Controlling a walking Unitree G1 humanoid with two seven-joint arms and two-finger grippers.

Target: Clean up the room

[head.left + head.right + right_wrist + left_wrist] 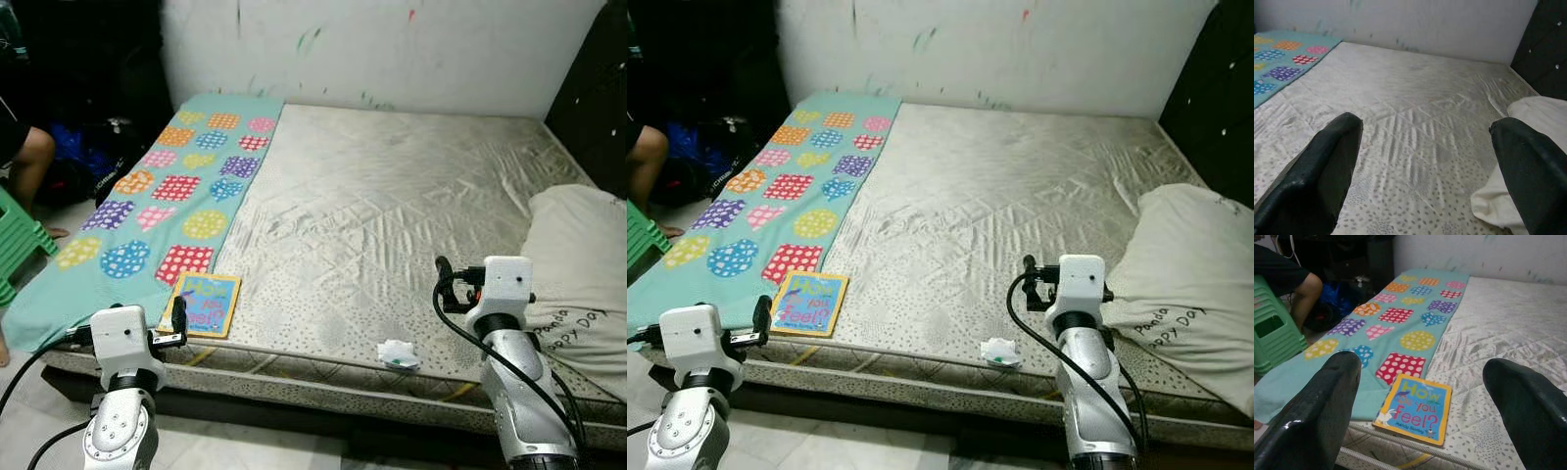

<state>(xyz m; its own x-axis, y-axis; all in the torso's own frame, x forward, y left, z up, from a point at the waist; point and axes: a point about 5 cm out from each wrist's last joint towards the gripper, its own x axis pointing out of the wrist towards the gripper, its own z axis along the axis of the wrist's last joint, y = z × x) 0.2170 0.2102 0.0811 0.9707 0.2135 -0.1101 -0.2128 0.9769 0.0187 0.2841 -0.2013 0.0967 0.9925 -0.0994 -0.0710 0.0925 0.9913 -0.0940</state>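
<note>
The book (1414, 410), a stiff glossy board cover, lies untouched at the mattress (392, 215) edge, just ahead of the left gripper (1420, 416) and between its spread jaws. A crumpled white scrap (398, 354) also remains. The right gripper (1425, 186), jaws spread, faces quilted fabric beside the soft pillow (578, 264).

One bare grey quilted mattress (392, 206) bears one teal blanket with coloured dotted patches (157, 211), one yellow-bordered blue picture book (203, 304), one small crumpled white wrapper (398, 354) and one cream printed pillow (578, 264). One stack of green plastic stools (1273, 335) stands beside one seated person (1288, 276).
</note>
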